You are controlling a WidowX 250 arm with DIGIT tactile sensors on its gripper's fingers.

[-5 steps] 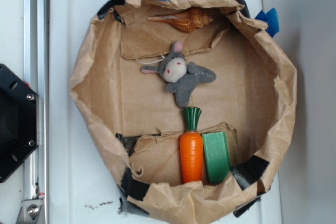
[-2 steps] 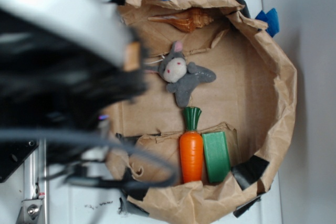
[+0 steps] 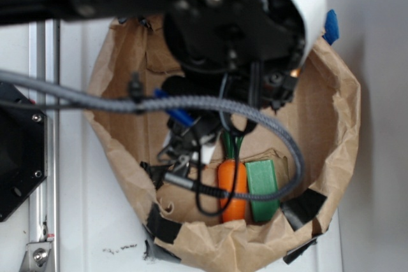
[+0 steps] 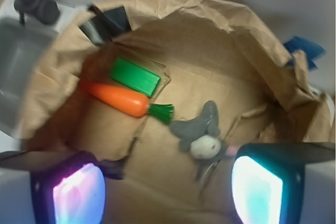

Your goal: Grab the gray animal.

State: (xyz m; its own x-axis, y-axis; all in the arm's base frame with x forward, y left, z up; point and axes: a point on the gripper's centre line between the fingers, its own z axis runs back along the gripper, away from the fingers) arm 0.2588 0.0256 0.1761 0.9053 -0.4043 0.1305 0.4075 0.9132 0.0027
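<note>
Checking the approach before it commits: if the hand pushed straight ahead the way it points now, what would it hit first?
Probably the gray animal, lying on the brown paper between the open hand's fingers, nearer one of them. Depth is unclear; it is not touching yet.

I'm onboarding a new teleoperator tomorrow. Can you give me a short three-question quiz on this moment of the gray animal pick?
1. True or false: in the wrist view, the gray animal lies between the end effector's two pads.
2. Multiple choice: what lies directly beside the orange carrot? A) a green block B) a blue cup C) a metal spoon
3. Short answer: in the exterior view, why can't the gray animal be seen?

Key
1. True; it sits nearer the right-hand pad in the picture, with nothing gripped yet.
2. A
3. The robot arm and its cables hang over that part of the paper-lined basin.
</note>
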